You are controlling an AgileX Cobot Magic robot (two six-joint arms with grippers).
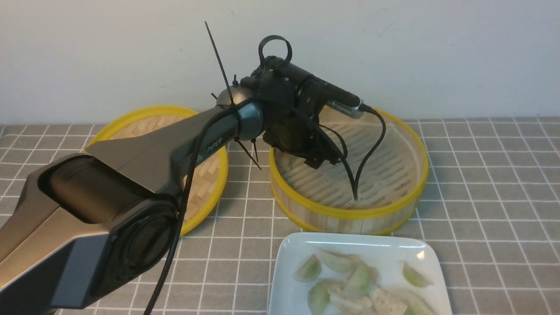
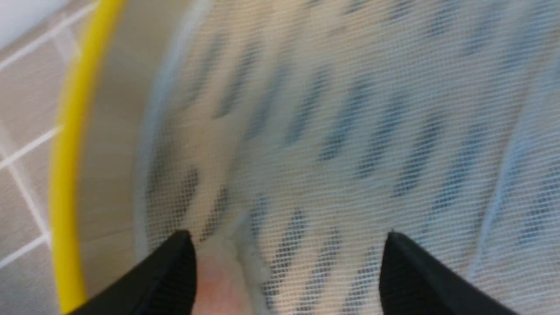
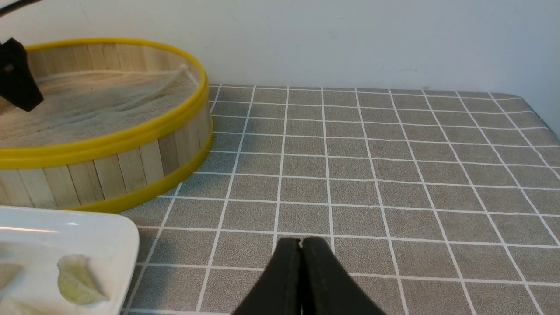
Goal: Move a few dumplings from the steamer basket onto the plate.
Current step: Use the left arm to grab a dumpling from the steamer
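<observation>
My left gripper (image 1: pixel 320 162) reaches down into the left rear of the steamer basket (image 1: pixel 350 214). In the left wrist view its jaws (image 2: pixel 288 238) stand wide open just above the pale mesh liner. A pale pink dumpling (image 2: pixel 218 275) lies on the liner right beside one fingertip (image 2: pixel 181 262), not clamped. The basket's yellow rim (image 2: pixel 65 175) runs close by. Several green and whitish dumplings (image 1: pixel 356 280) lie on the white plate (image 1: pixel 288 258) in front of the basket. My right gripper (image 3: pixel 301 240) is shut and empty above the checked cloth, right of the plate (image 3: pixel 109 227).
The flat woven lid (image 1: pixel 144 122) with a yellow rim lies left of the basket, partly under my left arm. A grey checked cloth (image 3: pixel 393 175) covers the table, and a white wall stands behind. The table's right edge (image 3: pixel 542 118) shows in the right wrist view.
</observation>
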